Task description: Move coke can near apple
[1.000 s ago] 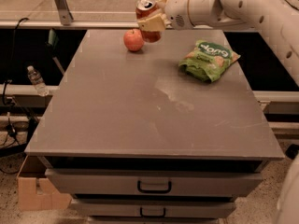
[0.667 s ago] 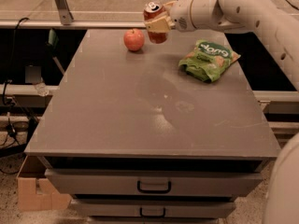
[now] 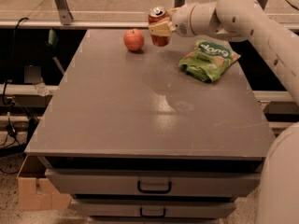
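1. I see the gripper (image 3: 160, 28) at the far edge of the table (image 3: 135, 111), at the end of the white arm (image 3: 243, 14) that comes in from the right.
2. Its fingers are clamped across the coke can (image 3: 160, 40). A pale finger pad lies on the can's front.
3. The coke can leans slightly, silver top up. I cannot tell whether its base touches the table.
4. The apple (image 3: 134, 39) rests on the table just to the left of the can, close but not touching it.
5. A green snack bag (image 3: 209, 59) lies flat to the right of the can, nearer the right edge.
6. Two drawers (image 3: 154, 183) with dark handles sit shut below the tabletop.
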You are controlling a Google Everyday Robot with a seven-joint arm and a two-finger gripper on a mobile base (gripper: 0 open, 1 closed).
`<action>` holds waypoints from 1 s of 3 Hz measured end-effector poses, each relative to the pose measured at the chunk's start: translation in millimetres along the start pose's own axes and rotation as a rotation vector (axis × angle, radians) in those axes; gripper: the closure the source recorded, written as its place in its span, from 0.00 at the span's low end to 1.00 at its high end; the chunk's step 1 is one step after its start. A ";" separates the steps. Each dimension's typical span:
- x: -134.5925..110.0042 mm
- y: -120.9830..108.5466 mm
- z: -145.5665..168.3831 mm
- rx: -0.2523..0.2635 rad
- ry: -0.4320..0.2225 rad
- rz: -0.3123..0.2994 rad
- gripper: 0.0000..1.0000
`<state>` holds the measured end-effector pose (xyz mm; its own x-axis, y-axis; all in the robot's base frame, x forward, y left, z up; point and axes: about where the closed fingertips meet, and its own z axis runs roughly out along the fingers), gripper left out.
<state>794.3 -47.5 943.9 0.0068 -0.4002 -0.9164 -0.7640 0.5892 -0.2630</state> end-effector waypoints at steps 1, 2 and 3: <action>8.0 -4.1 9.8 -0.001 -0.012 0.036 1.00; 15.3 -4.4 22.8 -0.012 0.002 0.069 0.84; 20.3 -4.5 29.9 -0.012 0.013 0.091 0.61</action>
<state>817.1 -37.3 917.5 -0.0713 -0.3541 -0.9325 -0.7686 0.6153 -0.1749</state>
